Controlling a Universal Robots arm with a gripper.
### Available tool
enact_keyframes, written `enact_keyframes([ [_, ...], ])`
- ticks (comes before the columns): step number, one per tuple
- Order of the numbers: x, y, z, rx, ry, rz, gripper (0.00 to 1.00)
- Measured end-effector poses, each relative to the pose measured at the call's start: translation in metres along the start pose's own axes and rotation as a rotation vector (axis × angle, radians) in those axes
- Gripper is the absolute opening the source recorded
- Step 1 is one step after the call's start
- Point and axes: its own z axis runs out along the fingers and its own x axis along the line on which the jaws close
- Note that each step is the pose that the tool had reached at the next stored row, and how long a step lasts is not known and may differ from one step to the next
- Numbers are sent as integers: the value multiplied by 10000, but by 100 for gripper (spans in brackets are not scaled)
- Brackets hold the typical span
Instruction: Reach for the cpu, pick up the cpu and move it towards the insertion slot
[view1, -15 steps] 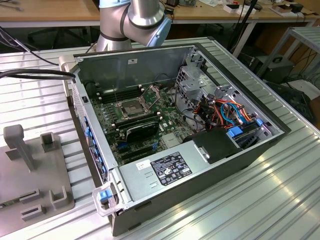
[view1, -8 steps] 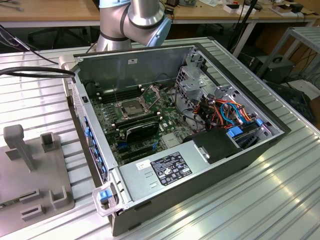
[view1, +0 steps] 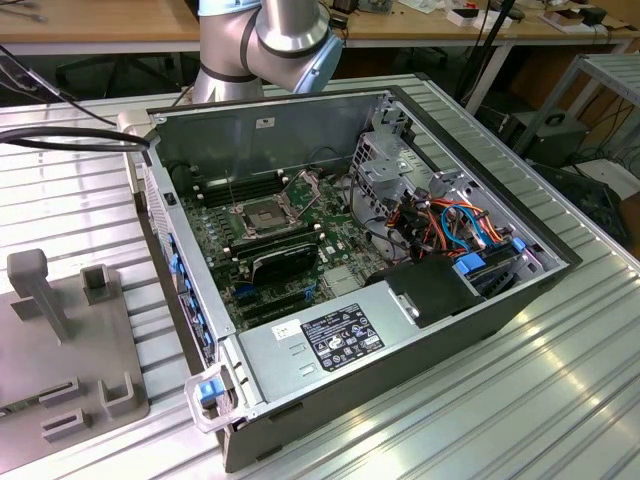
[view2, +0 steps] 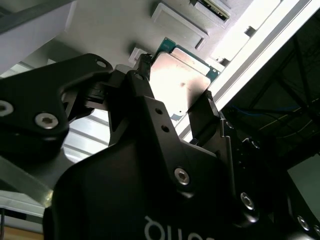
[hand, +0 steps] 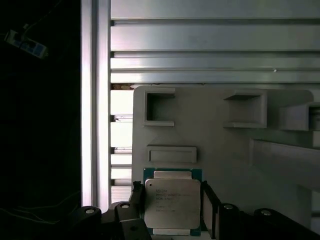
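**Materials / finish**

cpu (hand: 172, 204): dull silver metal face, green board edge. gripper (view2: 176, 86): matt black, shiny screw heads. fixture plate (hand: 225, 150): matt grey plastic. table (view1: 500, 400): ribbed bare metal, satin sheen. insertion slot (view1: 262, 213): shiny metal rim.

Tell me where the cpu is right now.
In both wrist views the cpu is held in the gripper, over the grey fixture plate and beside its shallow rectangular pocket.

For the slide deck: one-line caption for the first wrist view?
Tool grips the processor chip by two opposite edges, grey notched tray and ribbed metal table beyond.
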Motion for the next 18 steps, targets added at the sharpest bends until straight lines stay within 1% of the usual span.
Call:
enact_keyframes([
  [8, 1, 0, -12, 1, 3, 0, 55],
  [11, 1, 1, -34, -4, 3, 0, 55],
  [18, 2, 3, -110, -11, 7, 0, 55],
])
